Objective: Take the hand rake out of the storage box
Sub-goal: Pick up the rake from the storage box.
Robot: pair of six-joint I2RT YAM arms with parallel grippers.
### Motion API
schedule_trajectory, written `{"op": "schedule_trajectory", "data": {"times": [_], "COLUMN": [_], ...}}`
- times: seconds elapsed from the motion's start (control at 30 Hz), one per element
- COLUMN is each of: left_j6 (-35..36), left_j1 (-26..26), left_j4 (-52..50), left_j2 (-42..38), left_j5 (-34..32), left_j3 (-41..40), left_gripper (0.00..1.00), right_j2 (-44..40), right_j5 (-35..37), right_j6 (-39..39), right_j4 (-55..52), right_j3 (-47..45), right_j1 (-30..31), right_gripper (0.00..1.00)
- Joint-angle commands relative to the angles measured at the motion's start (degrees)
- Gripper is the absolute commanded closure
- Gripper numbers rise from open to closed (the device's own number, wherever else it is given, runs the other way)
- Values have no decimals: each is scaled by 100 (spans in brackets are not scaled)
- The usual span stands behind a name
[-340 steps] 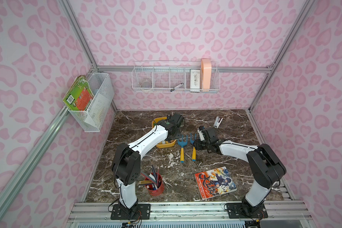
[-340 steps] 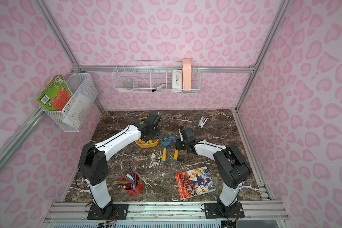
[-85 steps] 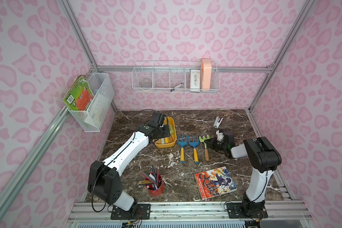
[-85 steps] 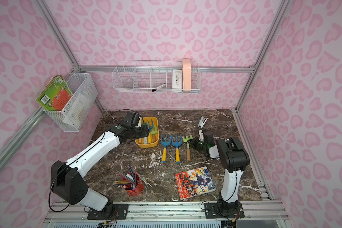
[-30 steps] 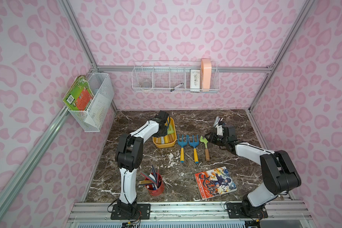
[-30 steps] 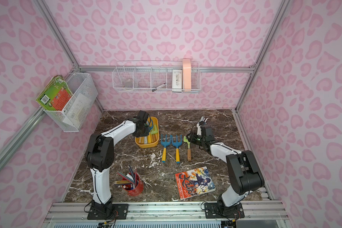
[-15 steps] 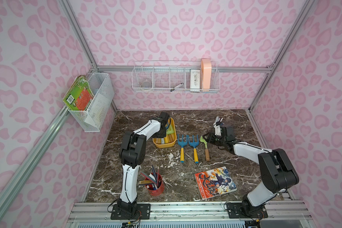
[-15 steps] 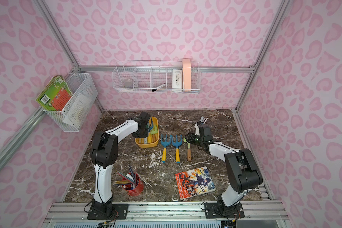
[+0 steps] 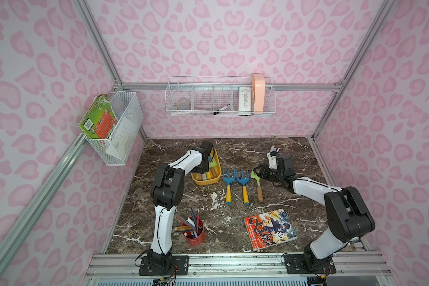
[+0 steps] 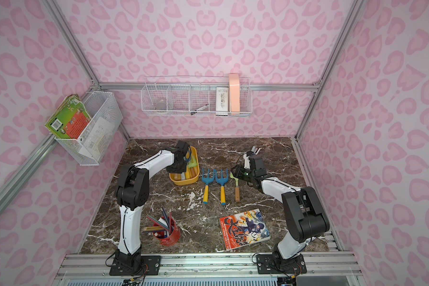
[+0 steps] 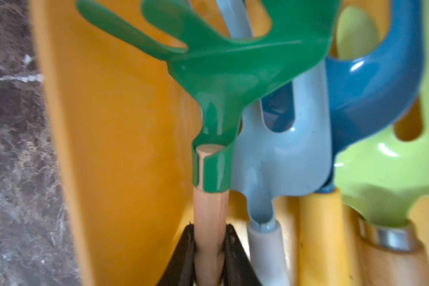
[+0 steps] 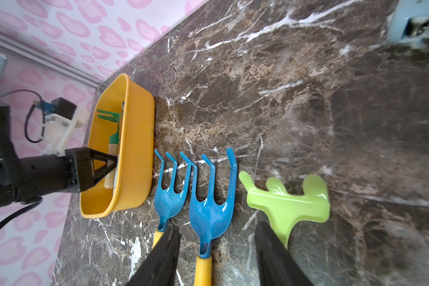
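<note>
Hand rake (image 11: 221, 74): laid lengthwise in storage box (image 11: 124, 123), head pointed far, handle clamped by left gripper (image 11: 209, 229); right gripper (image 12: 217, 226) jaws parted.

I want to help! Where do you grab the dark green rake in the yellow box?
Grab the hand rake by its wooden handle, behind the head, from above through the storage box's open top. The handle is slim and round; the box wall and a light blue tool crowd its sides.
</note>
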Motion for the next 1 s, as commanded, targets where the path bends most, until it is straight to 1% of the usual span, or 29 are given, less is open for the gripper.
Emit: {"op": "schedule_trajectory", "data": {"times": [0.0,0.1,0.17,0.3,0.37,0.57,0.63,0.8,0.97], "left_j6": [103,104,95,-69,-158,-454,-503,-565,-590], "left_j1": [2,-4,-18,-163,-344,-898,-1040,-1236,-1338], "left_j4": [150,159,131,368,568,1062,1164,1263,1264], "left_j2": [-376,-703,-883,-1306,-1486,-1790,-1831,-1836,-1801], "left_j5": [187,516,848,1838,2114,2558,2572,2736,2767], "left_j3": [-31,-68,-89,-422,-627,-1034,-1095,-1140,-1140], "left_gripper": [83,83,83,83,83,83,83,83,83], "right_j2": [-28,-20,-22,-32,-29,207,330,620,816], "right_j5": [42,45,26,14,84,382,508,462,441], "right_j6": [-37,-80,-129,-199,-79,637,770,988,1025], "right_j4": [-26,-72,-92,9,222,849,918,1085,1187], "right_j3": [31,99,181,531,700,1150,1243,1326,1383], "right_j1": [-4,23,72,405,617,1045,1111,1167,1295], "right_gripper": [49,49,49,48,48,47,47,46,46]}}
